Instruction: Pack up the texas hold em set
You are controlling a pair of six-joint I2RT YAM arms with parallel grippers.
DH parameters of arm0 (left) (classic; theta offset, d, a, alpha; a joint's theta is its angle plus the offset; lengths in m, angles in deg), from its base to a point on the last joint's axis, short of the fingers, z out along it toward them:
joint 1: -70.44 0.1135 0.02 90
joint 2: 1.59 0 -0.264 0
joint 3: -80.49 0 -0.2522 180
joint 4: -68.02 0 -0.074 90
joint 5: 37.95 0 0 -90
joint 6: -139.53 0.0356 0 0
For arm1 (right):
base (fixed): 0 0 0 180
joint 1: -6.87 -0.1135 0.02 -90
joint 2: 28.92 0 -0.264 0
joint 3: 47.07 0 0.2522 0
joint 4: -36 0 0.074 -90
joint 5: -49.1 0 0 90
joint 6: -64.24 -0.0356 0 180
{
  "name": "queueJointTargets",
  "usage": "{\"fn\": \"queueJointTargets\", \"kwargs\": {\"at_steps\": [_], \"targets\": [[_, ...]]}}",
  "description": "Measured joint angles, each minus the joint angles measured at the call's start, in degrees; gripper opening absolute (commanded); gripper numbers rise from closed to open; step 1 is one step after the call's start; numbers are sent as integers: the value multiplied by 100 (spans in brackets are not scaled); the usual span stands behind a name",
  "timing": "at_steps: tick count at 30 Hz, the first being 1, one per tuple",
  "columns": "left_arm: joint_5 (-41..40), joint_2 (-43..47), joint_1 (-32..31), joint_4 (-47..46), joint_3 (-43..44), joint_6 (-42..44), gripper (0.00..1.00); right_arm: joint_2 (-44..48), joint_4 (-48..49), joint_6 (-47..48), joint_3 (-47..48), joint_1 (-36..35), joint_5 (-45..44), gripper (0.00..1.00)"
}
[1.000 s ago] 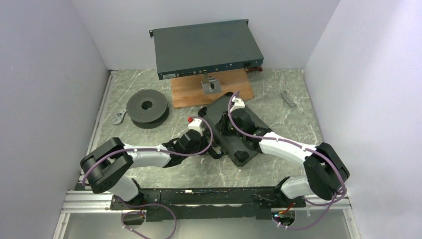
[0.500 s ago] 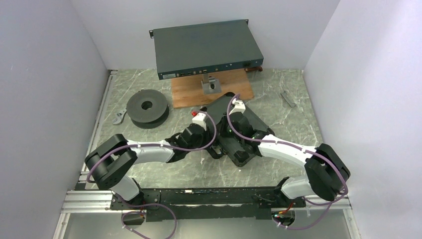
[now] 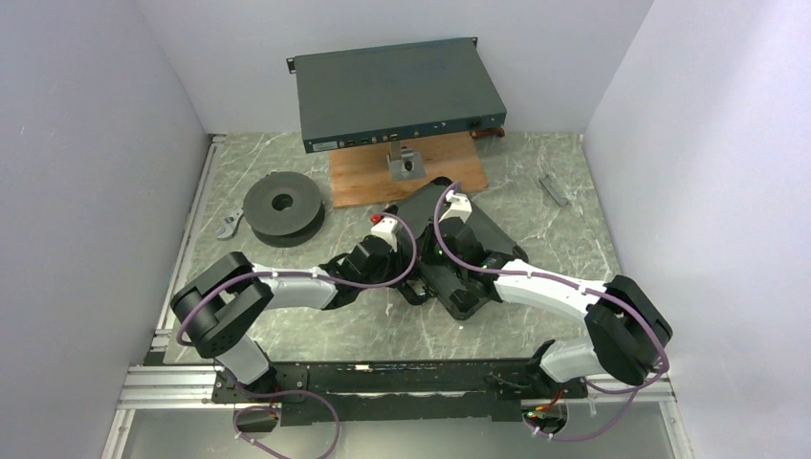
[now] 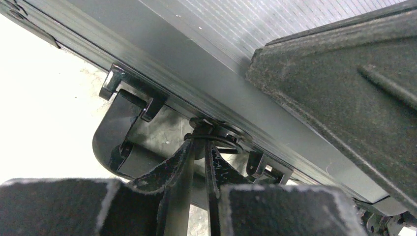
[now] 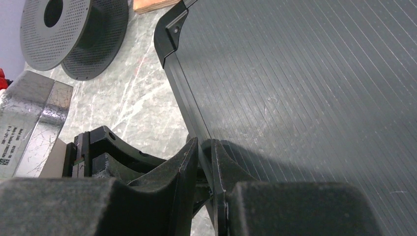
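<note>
Right wrist: label txt on silver unit (image 5: 29,123) unreadable, nr black case (image 5: 305,88).

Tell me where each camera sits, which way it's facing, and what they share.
Top: above and behind the robot, looking down at the table; left arm and right arm reach onto the case.
Left wrist: beside the case, facing its handle; own fingers show.
Right wrist: over the case's ribbed top, facing the spool; own fingers show.
Shared: case in all three; spool in top and right wrist.
</note>
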Motion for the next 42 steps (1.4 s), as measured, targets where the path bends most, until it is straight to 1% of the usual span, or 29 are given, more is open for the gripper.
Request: {"fn": "queueJointTargets", "kwargs": {"at_steps": [3,10,16,24,27,38,42], "targets": [[0,22,4,-144,-79,-9,20,-9,-4,0,9,-17,-35,19],[33,96,4,-162,-83,13,20,-20,-42,2,37,-42,-87,19],[68,101,15,-157,-79,13,21,-20,-44,-26,31,-52,-125,16],[157,317,13,-83,-79,9,21,-26,-76,-291,17,-256,-599,16],[166,424,13,-262,0,20,21,-39,-94,-350,24,-315,-743,16],[254,461,31,-280,4,-22,21,-44,-144,-389,46,-354,-861,18],[243,479,31,-289,-13,-26,21,28,-297,-387,57,-380,-898,18]]}}
